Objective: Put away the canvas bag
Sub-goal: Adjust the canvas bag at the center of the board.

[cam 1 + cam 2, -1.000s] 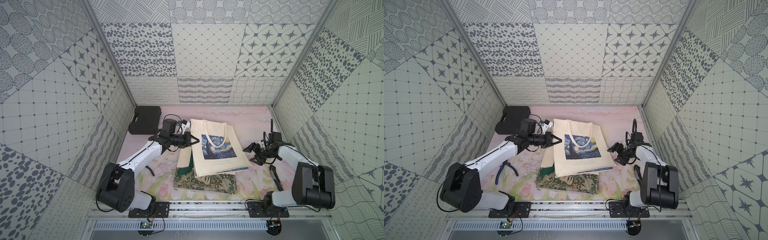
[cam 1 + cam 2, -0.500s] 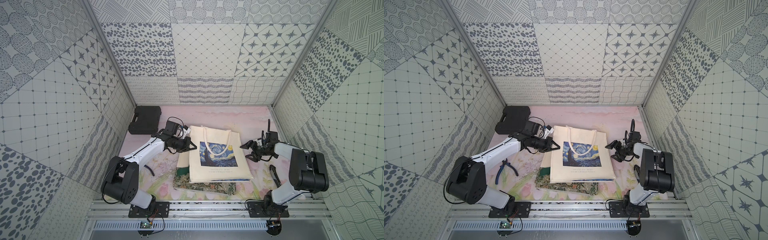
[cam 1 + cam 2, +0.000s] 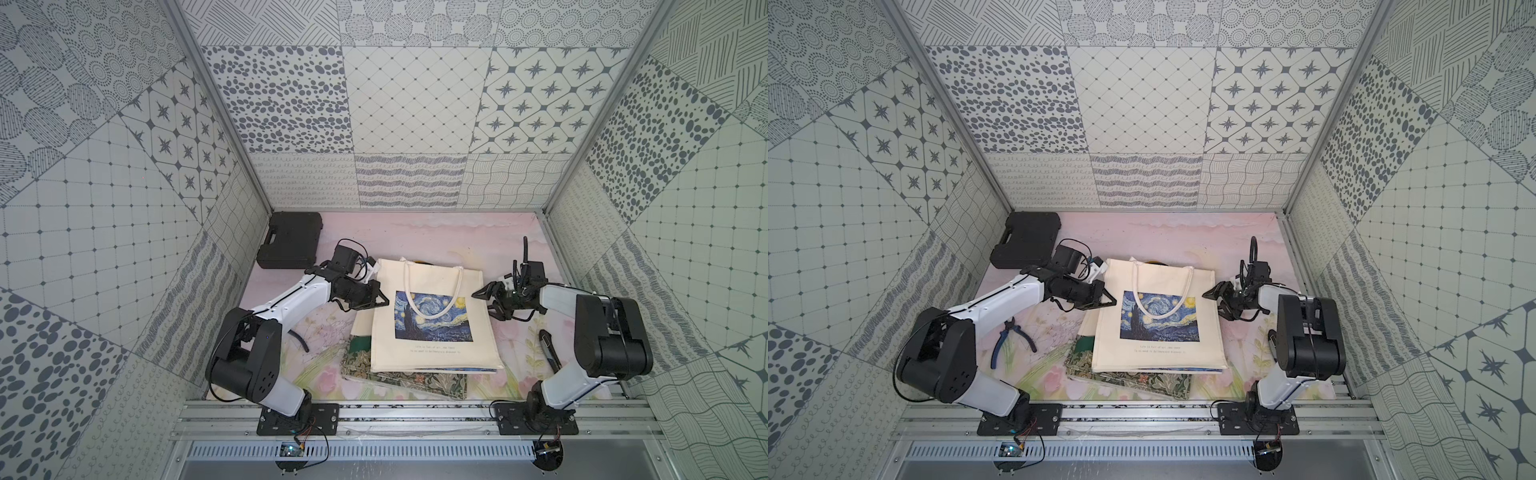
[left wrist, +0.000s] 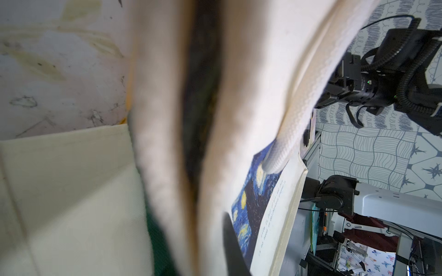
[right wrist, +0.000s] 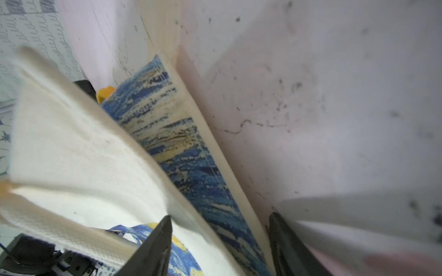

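task thing: cream canvas bag with a blue night-sky print and white rope handles. it lies flat, print up, in the middle of the pink floral tabletop, nearer the front edge than the back.
beneath it: a pile of folded fabric. a green leaf-patterned cloth pokes out toward the front edge, and a cream folded cloth toward the left edge.
left gripper: pressed together, pinching the bag's left edge near its mouth. the left wrist view shows fabric bunched close in front of it.
right gripper: jaws spread, astride the bag's right edge near the mouth. in the right wrist view the cloth edge runs between its fingers, not yet nipped.
bystanders: black plastic case in the back left corner. blue-handled pliers lie near the left edge, well apart from the bag.
done: the bag looks laid on the pile, fairly square to it.
left: probably a last straightening, then letting go and drawing both arms clear.
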Tool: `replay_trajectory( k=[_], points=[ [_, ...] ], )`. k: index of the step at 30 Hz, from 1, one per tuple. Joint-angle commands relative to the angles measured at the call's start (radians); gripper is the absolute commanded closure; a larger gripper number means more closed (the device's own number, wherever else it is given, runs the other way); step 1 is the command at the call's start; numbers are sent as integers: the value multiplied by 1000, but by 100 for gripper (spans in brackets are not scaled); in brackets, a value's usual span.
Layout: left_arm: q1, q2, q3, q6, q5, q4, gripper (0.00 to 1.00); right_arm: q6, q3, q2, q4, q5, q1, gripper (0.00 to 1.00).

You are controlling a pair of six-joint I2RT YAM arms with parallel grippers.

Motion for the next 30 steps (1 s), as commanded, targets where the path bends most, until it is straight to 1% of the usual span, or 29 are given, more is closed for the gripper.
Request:
replay_trajectory(
  k=[1,4,6,9,10,13,16,18,21,25,27,30],
  points=[
    [5,-4,-9,55,-2,-122,100,15,-8,-43,9,-21,9,49],
    [4,-5,-3,50,0,-122,100,28,-10,-101,-15,-37,9,61],
    [4,-10,3,46,5,-123,100,39,-12,-151,-36,-46,10,73],
    [4,-19,26,39,14,-130,100,40,2,-231,-98,-48,9,96],
    [5,-23,35,36,19,-135,100,39,11,-255,-125,-51,9,100],
    [4,-34,79,23,42,-159,100,52,48,-324,-178,-77,9,100],
    [4,-43,147,3,59,-192,100,124,77,-385,-180,-120,10,100],
    [4,-30,212,-16,85,-223,100,210,87,-408,-129,-168,10,100],
    [4,2,331,-34,126,-250,100,345,109,-435,8,-218,15,100],
    [17,30,445,-50,123,-237,100,405,180,-448,68,-206,27,100],
    [31,53,468,-37,126,-262,100,428,175,-449,103,-203,40,100],
    [47,64,410,-31,113,-283,100,452,127,-449,101,-190,84,100]
  ],
)
